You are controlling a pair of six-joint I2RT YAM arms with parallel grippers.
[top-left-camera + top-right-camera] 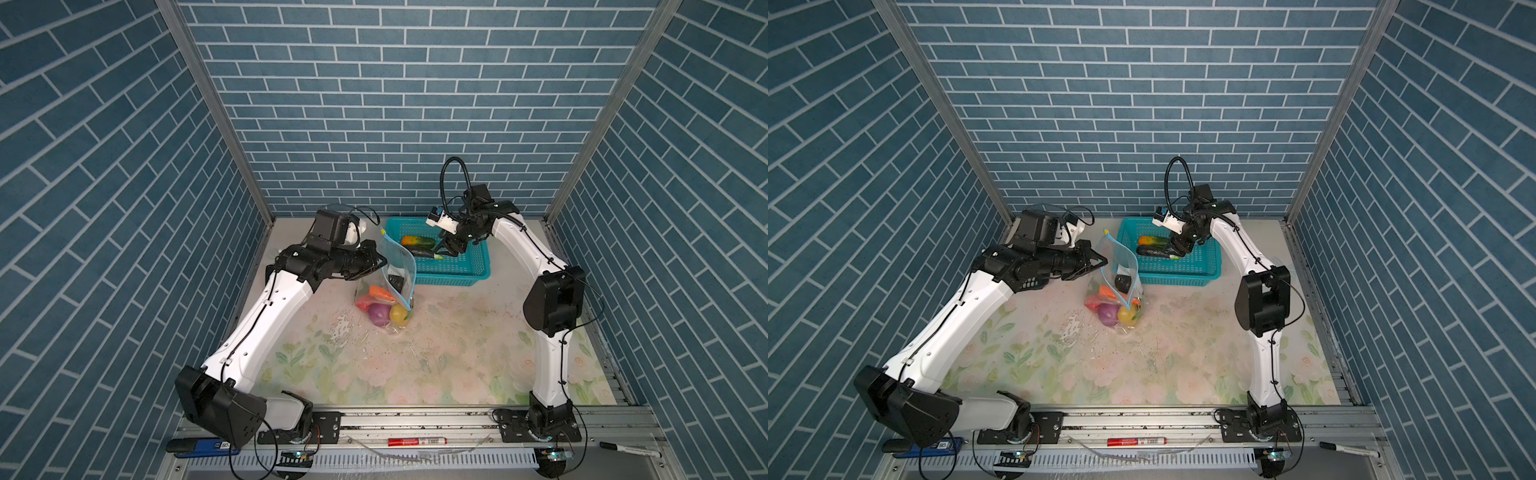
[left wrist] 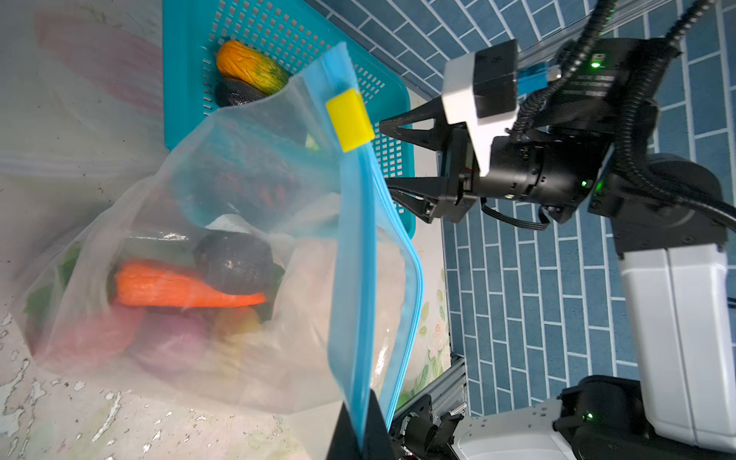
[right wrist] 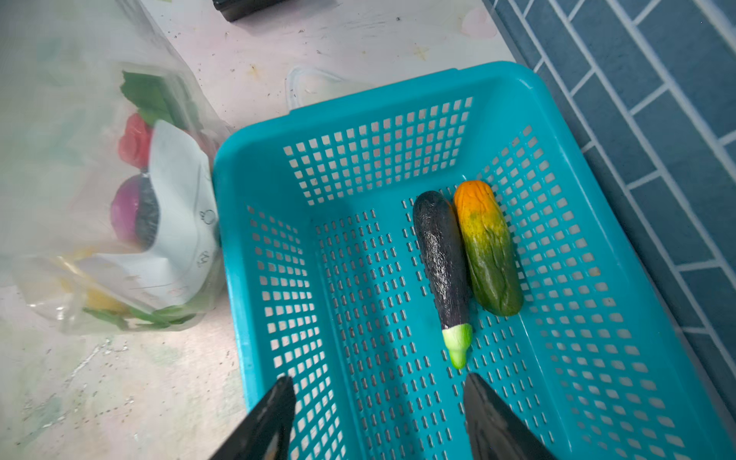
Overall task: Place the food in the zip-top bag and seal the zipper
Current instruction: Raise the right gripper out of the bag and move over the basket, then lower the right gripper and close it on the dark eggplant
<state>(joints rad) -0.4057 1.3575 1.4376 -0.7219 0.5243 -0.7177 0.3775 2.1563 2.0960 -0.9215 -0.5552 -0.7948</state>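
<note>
The clear zip-top bag (image 1: 399, 259) stands open left of the basket. Its light-blue zipper (image 2: 354, 259) is pinched in my shut left gripper (image 2: 360, 434), and the yellow slider (image 2: 349, 119) sits at the far end. Inside lie a carrot (image 2: 179, 288), a dark piece (image 2: 235, 263), a purple onion (image 1: 380, 312), a yellow fruit (image 1: 398, 313) and a red piece (image 1: 363, 302). My right gripper (image 3: 378, 384) hangs open inside the teal basket (image 3: 358, 103), just short of the eggplant's green stem. The eggplant (image 3: 440, 259) and the orange-green cucumber-like piece (image 3: 488, 247) lie side by side there.
The basket (image 1: 457, 280) stands against the back brick wall, touching the bag. A red marker (image 1: 417, 441), a black marker (image 1: 629, 449) and a blue tool (image 1: 203, 446) lie on the front rail. Brick walls close both sides.
</note>
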